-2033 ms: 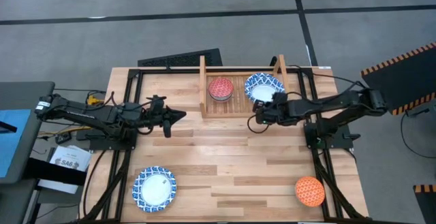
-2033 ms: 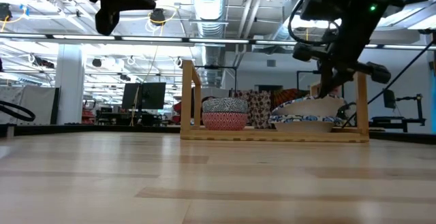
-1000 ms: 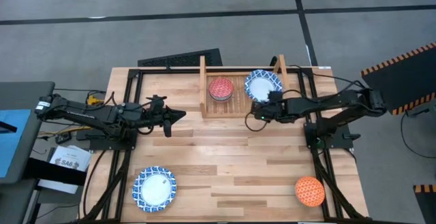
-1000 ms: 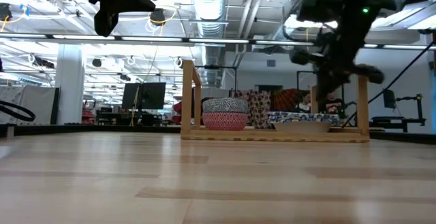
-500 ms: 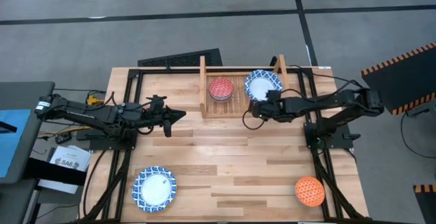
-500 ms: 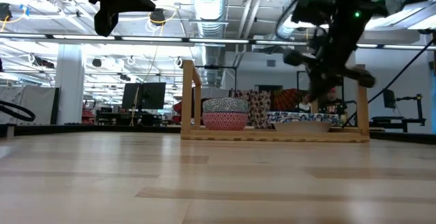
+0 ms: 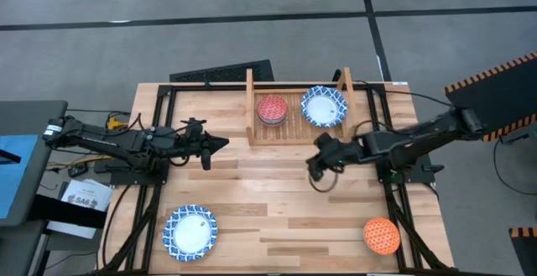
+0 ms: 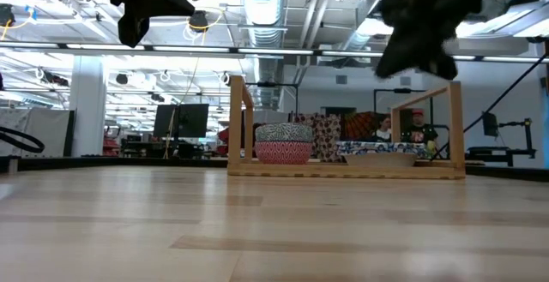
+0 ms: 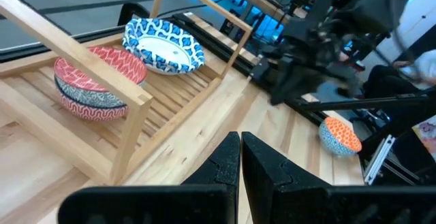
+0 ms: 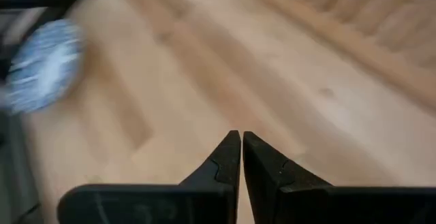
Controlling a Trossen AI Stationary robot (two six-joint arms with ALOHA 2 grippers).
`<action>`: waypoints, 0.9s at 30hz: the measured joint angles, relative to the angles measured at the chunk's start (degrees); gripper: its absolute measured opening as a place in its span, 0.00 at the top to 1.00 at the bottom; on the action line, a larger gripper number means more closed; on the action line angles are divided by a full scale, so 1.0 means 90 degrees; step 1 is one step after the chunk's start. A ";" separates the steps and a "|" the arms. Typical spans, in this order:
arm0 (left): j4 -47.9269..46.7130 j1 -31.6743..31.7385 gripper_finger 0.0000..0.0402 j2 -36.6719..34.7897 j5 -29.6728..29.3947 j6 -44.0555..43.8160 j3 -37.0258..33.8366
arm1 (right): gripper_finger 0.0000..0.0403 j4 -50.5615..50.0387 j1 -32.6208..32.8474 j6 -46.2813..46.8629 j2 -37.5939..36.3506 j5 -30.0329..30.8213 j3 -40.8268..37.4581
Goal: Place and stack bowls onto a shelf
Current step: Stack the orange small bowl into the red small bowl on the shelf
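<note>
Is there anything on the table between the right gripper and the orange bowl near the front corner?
No. In the high view, only bare wooden table lies between the right gripper and the orange bowl; nothing stands on that stretch.

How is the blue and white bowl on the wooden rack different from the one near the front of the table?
The bowl on the rack sits inside the wooden rack, beside a red bowl. The front bowl lies on the bare table, alone at the left corner. Both are wide, white inside, with blue patterned rims, and upright.

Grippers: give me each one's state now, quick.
Left gripper: closed, holding nothing, over the table's left side.
Right gripper: fingers together, holding nothing, in front of the shelf.
</note>
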 joint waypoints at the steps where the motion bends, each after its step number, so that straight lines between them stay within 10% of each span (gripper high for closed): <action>1: -0.0003 0.0000 1.00 0.0000 0.0013 0.0003 0.0002 | 0.89 0.0040 0.0136 0.0002 -0.0103 -0.0013 0.0000; 16: -0.0011 -0.0002 1.00 0.0000 -0.0048 -0.0021 -0.0001 | 0.85 0.0177 0.0556 0.0090 -0.0781 -0.0398 0.0000; 27: -0.0018 -0.0002 1.00 0.0000 -0.0014 -0.0023 -0.0001 | 0.56 -0.1259 0.1547 0.1334 -0.0571 -0.1916 -0.0003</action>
